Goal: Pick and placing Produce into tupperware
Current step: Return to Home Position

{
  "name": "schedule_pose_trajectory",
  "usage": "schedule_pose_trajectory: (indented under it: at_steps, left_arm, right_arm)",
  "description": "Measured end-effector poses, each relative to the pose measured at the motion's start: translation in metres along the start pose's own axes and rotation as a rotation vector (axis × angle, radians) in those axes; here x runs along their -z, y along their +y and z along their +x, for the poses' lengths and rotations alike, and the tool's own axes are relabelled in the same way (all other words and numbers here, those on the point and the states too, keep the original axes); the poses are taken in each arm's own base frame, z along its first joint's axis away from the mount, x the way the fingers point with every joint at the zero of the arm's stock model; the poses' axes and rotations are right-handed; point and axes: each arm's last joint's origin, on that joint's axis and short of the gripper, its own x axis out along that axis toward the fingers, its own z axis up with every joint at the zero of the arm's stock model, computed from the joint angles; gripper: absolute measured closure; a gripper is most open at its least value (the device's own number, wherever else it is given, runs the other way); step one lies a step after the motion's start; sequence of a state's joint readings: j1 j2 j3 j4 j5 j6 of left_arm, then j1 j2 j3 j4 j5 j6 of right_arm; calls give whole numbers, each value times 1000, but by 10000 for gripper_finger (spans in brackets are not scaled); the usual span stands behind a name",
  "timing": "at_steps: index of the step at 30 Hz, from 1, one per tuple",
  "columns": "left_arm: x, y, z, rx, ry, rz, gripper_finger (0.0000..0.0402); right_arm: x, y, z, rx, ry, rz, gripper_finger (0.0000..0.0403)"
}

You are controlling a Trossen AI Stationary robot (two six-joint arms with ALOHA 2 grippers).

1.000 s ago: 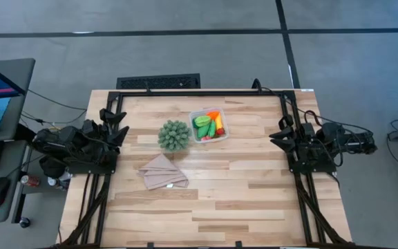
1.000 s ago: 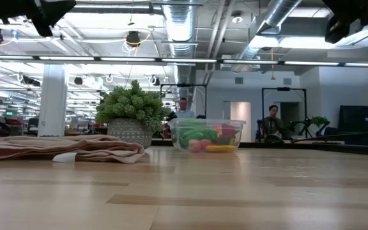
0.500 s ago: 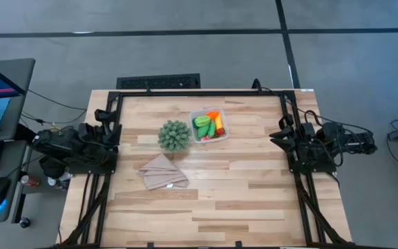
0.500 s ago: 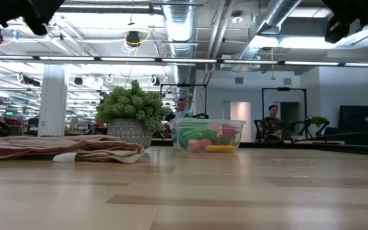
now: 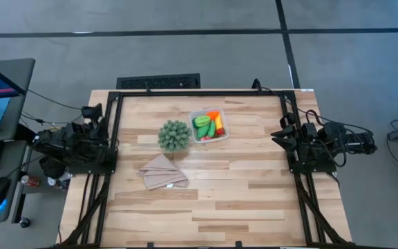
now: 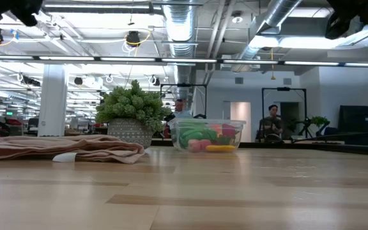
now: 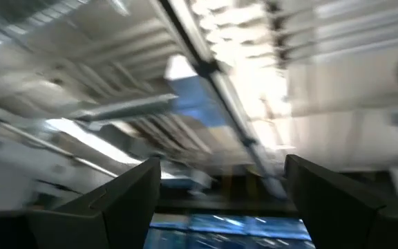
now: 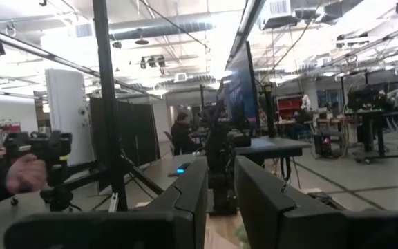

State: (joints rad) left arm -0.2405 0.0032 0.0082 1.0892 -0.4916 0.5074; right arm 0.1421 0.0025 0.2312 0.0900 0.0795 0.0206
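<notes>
1. The tupperware (image 5: 193, 115) stands near the desk's (image 5: 254, 200) far edge, about midway along it. It holds the toy produce (image 5: 204, 126): green pieces, an orange carrot, and yellow and red bits.
2. A spiky green plant (image 5: 175, 136) stands just beside it, and a folded tan cloth (image 5: 163, 173) lies nearer the desk's middle.
3. The left claw (image 7: 221, 162) hangs at the desk's left edge, spread wide and empty, facing the ceiling.
4. The right claw (image 8: 221, 181) sits at the right edge, drawn nearly together and holding nothing.

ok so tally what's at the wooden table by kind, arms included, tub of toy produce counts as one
clear square plastic tub of toy produce: 1
spiky round green ball plant: 1
tan folded cloth: 1
dark robot arm: 2, left gripper at the left edge, right gripper at the right edge
total: 5
</notes>
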Motion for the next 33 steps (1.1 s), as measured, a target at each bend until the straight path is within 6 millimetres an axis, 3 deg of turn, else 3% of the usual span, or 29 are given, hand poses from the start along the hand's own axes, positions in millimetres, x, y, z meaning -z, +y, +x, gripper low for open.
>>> schedule_pose_trajectory:
  at_steps: [10, 14, 26, 33]
  left_arm:
    - [23, -22, -6, 419, 194, -321, 102]
    - [26, -25, -8, 492, 235, -380, 102]
    - [37, -24, -11, 459, 349, -339, 102]
    - [48, -20, -13, 252, 477, -258, 102]
  right_arm:
    - [43, -1, 2, 8, -109, -38, 335]
    - [45, -1, 2, 9, -116, -30, 335]
    - [44, -1, 1, 3, -126, -1, 335]
    - [54, -1, 2, 2, -27, 85, 335]
